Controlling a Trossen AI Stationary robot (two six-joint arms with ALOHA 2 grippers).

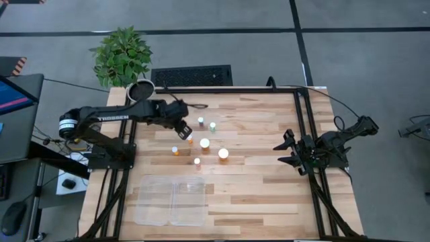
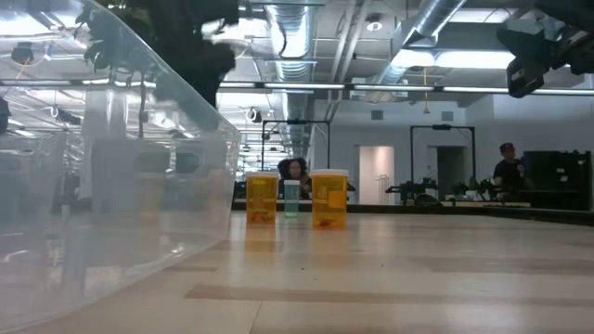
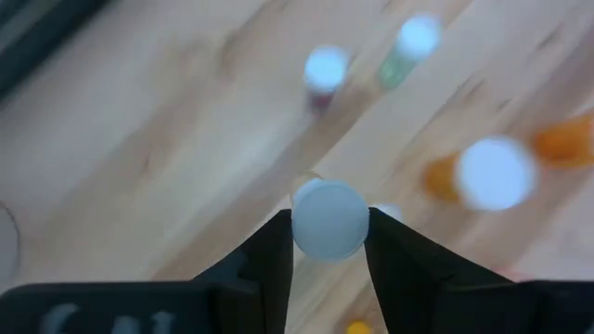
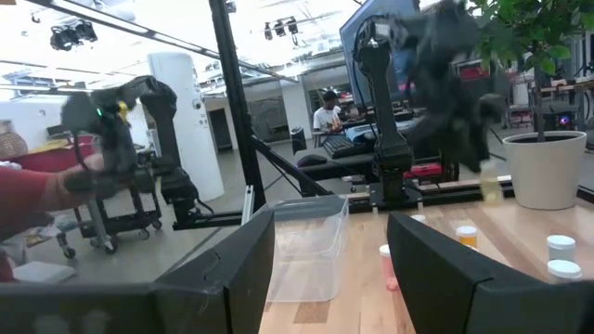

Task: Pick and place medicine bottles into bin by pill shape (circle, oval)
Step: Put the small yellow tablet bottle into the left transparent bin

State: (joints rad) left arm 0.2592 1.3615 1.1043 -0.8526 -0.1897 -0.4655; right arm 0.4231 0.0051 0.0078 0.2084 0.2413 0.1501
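None binned: tray (image 1: 171, 202) held nothing | left claw (image 3: 329, 246) clamped on one bottle (image 3: 329, 220) | right claw (image 4: 329, 269) apart, waiting at table's right edge

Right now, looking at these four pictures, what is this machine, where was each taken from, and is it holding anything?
Two dark robot arms work at a wooden table. One picture looks straight down, one sits at table height, and one camera rides on each wrist. The left gripper has its jaws closed around a white-capped medicine bottle, above the other medicine bottles. The right gripper waits open at the table's right edge. The clear two-compartment bin lies near the front edge. A potted plant stands behind.
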